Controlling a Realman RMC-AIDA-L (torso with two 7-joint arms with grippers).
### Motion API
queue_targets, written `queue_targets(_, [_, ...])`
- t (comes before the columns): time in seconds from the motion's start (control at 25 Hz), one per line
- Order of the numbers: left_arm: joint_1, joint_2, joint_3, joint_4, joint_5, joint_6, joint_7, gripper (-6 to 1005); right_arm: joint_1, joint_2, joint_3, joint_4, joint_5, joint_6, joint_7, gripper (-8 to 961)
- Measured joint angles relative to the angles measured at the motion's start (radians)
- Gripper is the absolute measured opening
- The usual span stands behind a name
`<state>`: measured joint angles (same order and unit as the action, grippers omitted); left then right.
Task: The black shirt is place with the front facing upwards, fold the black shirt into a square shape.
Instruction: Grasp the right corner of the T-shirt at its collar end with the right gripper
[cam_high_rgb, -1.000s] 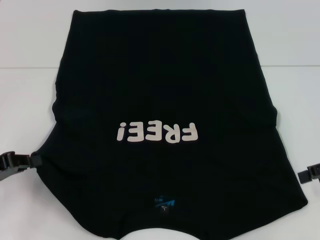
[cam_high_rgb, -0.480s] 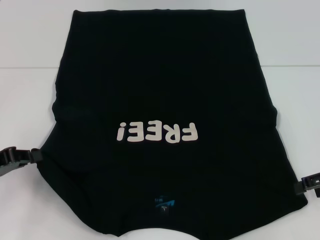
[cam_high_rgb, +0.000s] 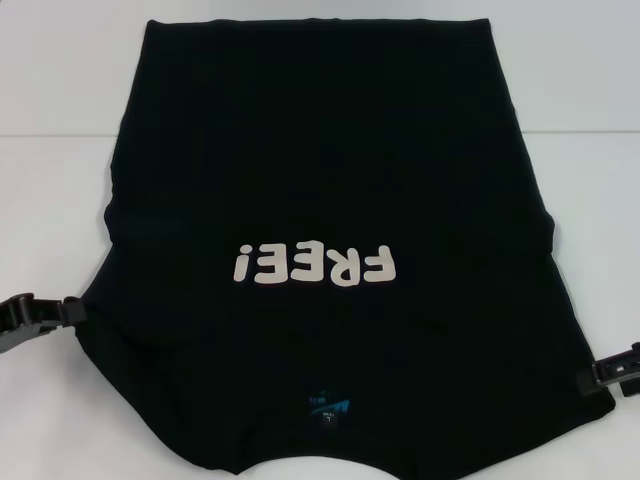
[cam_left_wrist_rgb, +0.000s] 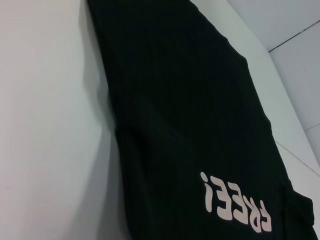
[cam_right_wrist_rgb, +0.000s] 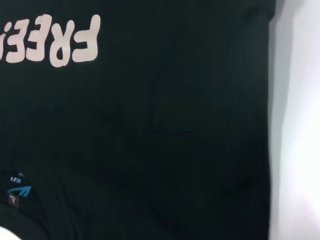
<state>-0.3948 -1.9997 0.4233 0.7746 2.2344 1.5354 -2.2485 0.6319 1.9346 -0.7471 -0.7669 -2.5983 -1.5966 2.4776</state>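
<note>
The black shirt (cam_high_rgb: 320, 150) lies spread on the white table (cam_high_rgb: 50, 200) with its front up. Its cream letters "FREE!" (cam_high_rgb: 312, 266) read upside down from the head view, and the small blue neck label (cam_high_rgb: 328, 407) sits near the front edge. My left gripper (cam_high_rgb: 68, 312) is low at the shirt's left edge, touching or nearly touching the cloth. At the shirt's right edge, near the front corner, is my right gripper (cam_high_rgb: 588, 379). The left wrist view shows the black shirt (cam_left_wrist_rgb: 190, 100) and its letters (cam_left_wrist_rgb: 235, 206). In the right wrist view the black shirt (cam_right_wrist_rgb: 175, 125) fills most of the picture, with the label (cam_right_wrist_rgb: 17, 192).
Bare white table (cam_high_rgb: 590, 200) shows on both sides of the shirt and behind it. A seam line (cam_high_rgb: 580, 133) crosses the tabletop toward the back. Nothing else stands on the table.
My right gripper has moved down at the shirt's right edge. My left gripper has shifted slightly toward the back at the left edge. The shirt has not moved.
</note>
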Motion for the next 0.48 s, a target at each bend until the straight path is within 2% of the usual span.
queue_targets(0.48, [0.005,-0.002,0.0,0.0,-0.005,0.0,0.0,1,0.006,0.018,-0.013,0.001,-0.001,0.005,-0.008,853])
